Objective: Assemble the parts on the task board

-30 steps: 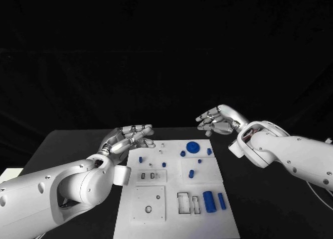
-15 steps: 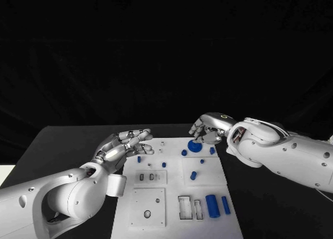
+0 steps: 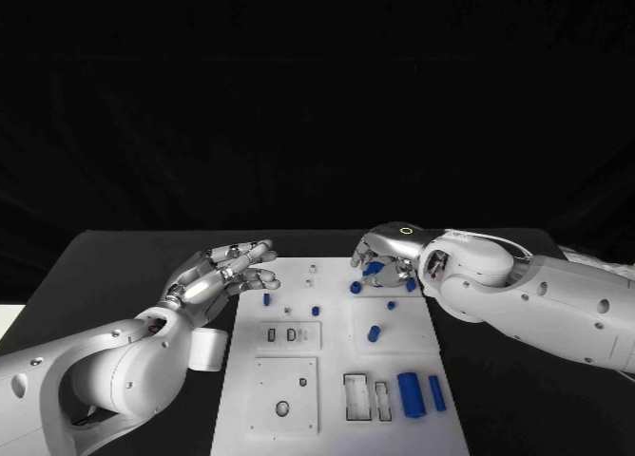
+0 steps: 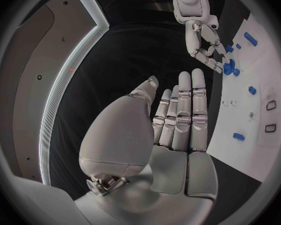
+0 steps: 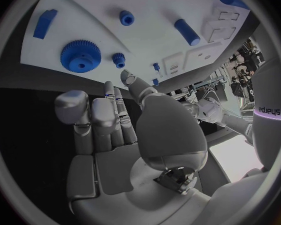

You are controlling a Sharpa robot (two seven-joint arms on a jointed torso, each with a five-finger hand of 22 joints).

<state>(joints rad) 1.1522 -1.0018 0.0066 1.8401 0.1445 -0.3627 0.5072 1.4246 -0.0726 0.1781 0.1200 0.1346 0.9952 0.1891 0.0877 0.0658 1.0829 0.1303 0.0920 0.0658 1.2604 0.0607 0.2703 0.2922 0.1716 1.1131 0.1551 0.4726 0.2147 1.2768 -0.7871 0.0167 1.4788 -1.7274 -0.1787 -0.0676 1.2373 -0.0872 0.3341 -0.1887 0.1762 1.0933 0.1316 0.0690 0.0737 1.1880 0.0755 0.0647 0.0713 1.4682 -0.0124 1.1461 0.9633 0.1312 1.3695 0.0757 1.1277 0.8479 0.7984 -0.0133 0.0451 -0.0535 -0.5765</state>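
Note:
The white task board (image 3: 338, 328) lies in the middle of the black table. At its far end lies a blue gear (image 3: 374, 270), mostly hidden under my right hand (image 3: 386, 253), which hovers over it with fingers spread and holds nothing. In the right wrist view the gear (image 5: 81, 56) lies flat on the board (image 5: 153, 40), clear of the fingertips (image 5: 107, 87). A small gear (image 5: 119, 60) sits beside it. My left hand (image 3: 224, 272) floats off the board's far left corner, fingers close together and slightly curled, holding nothing; it appears as the hand (image 4: 178, 115) in the left wrist view.
Two blue cylinders (image 3: 408, 393) lie at the board's near right beside rectangular slots (image 3: 354, 395). A blue peg (image 3: 374, 333) and several smaller blue pieces (image 3: 317, 311) dot the board's far half. Black table (image 3: 112, 275) lies bare on both sides.
My right hand has swung in from the right and come down over the blue gear. The left hand has barely moved. The head view has shifted.

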